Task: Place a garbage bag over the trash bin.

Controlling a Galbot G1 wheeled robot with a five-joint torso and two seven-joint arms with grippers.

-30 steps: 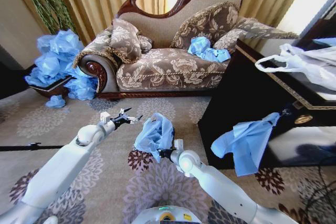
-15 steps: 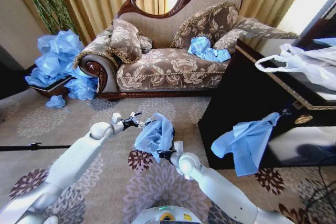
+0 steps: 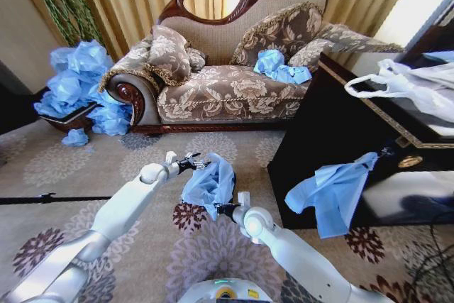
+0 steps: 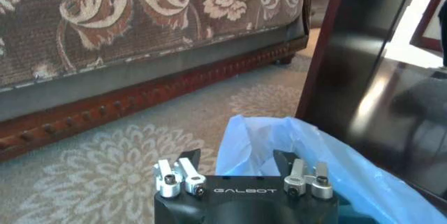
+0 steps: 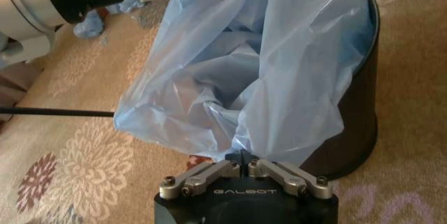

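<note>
Left pincer [image 3: 199, 164] has reached the garbage bag [image 3: 211, 182] (right pincer [image 5: 244, 157] clamps it).

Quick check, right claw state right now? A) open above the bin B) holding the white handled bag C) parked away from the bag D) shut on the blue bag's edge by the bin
D: in the right wrist view the right claw has its fingers pinched together on the garbage bag, beside the trash bin.
</note>
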